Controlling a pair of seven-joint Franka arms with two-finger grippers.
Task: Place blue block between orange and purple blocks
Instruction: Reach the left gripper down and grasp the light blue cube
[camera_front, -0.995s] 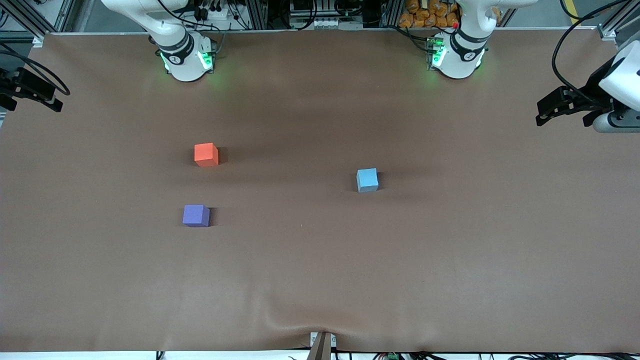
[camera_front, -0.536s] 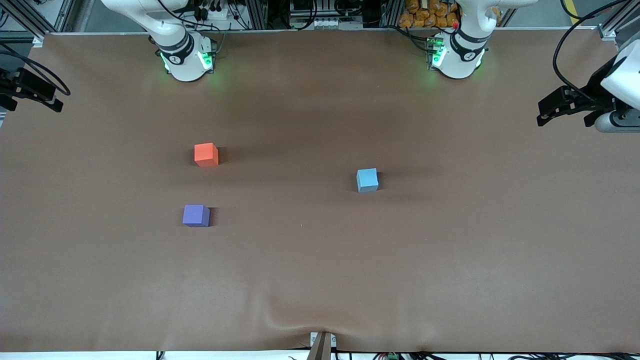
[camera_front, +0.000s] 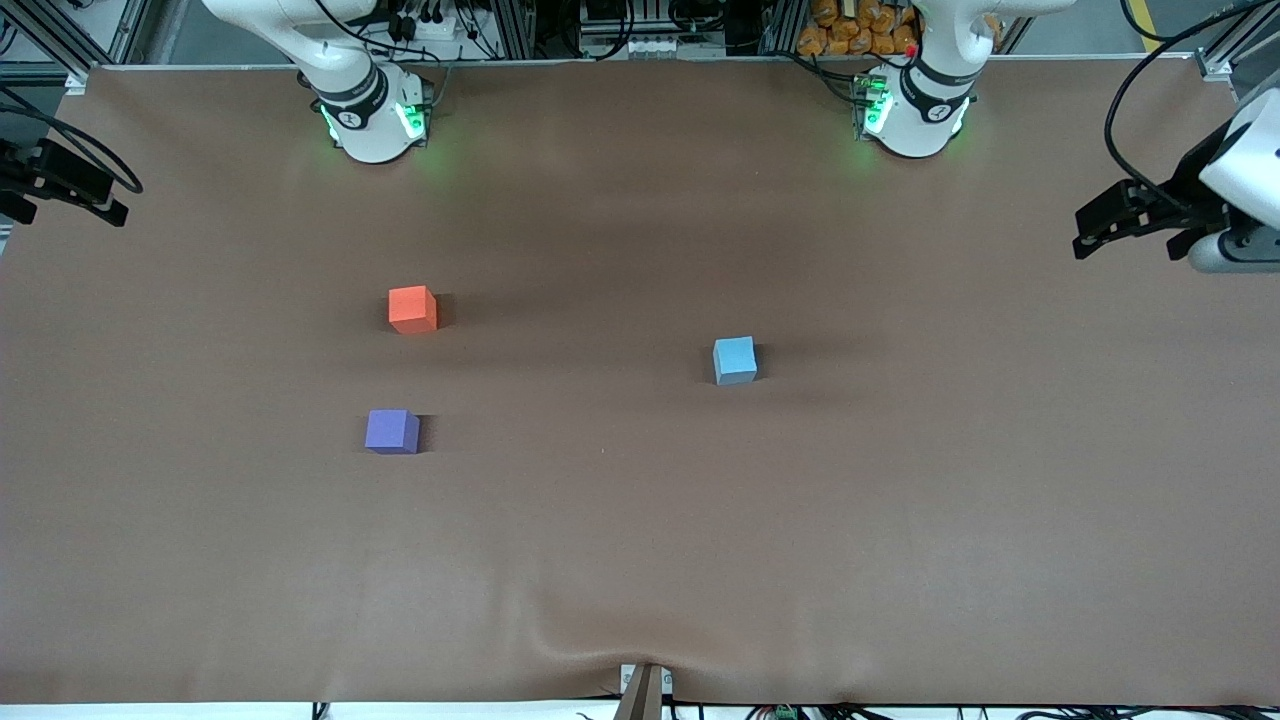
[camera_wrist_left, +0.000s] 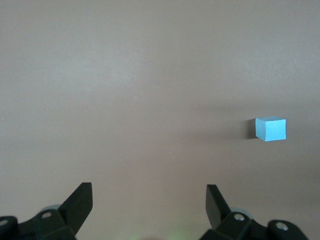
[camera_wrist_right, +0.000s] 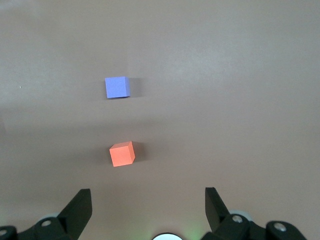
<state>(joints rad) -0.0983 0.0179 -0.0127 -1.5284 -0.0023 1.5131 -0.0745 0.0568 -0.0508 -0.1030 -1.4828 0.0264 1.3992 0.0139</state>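
Plainly matte cubes: blue block (camera_front: 734, 359), orange block (camera_front: 412, 308).

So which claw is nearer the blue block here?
Left. The left claw hangs open over bare table at the left arm's end, with the blue block in its wrist view. The right claw, open, sits up at the right arm's end, past the orange block.

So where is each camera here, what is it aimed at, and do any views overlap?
Front view: high across the table, facing both arm bases; shows blue block, orange block, purple block.
Left wrist view: on the left arm, looking down past the open left claw at the blue block.
Right wrist view: past the open right claw at both other blocks.
Front shares every block.
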